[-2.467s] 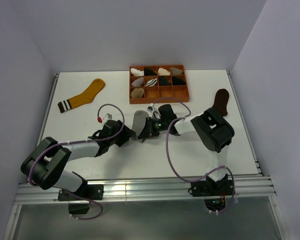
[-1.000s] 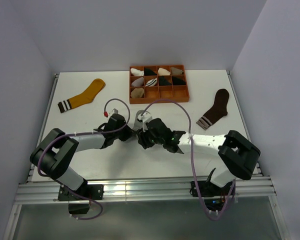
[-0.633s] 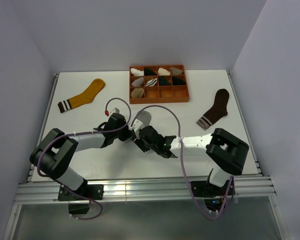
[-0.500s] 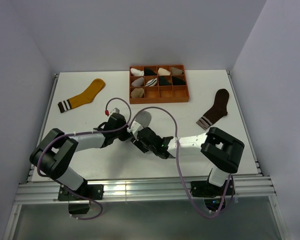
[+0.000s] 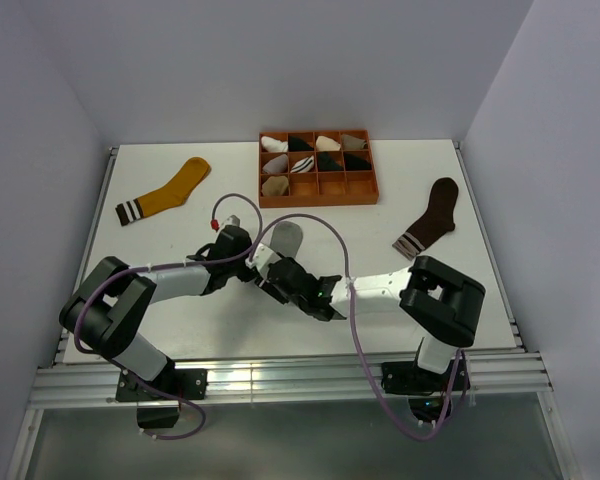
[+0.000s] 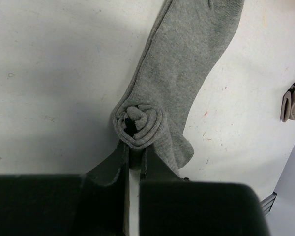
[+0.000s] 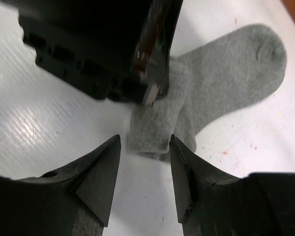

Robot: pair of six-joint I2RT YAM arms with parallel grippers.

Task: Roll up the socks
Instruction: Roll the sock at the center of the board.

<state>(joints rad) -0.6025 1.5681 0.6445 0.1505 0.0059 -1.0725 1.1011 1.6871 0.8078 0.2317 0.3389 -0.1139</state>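
Left end effector [image 6: 133, 147] pinching tight the rolled end of the grey sock [image 6: 187, 73], right end effector [image 7: 145, 142] hanging spread apart over it

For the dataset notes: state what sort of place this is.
Probably a robot lab cell, not a home: white table boxed by plain walls, arms bolted to an aluminium rail, orange compartment tray.

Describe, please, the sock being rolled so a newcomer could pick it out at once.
From the orange tray at the back of the table, come forward: the grey sock lies in front of it. Unlike the flat mustard-yellow sock on the left and dark brown sock on the right, its near end is wound into a tight roll pinched in the left arm's fingers.
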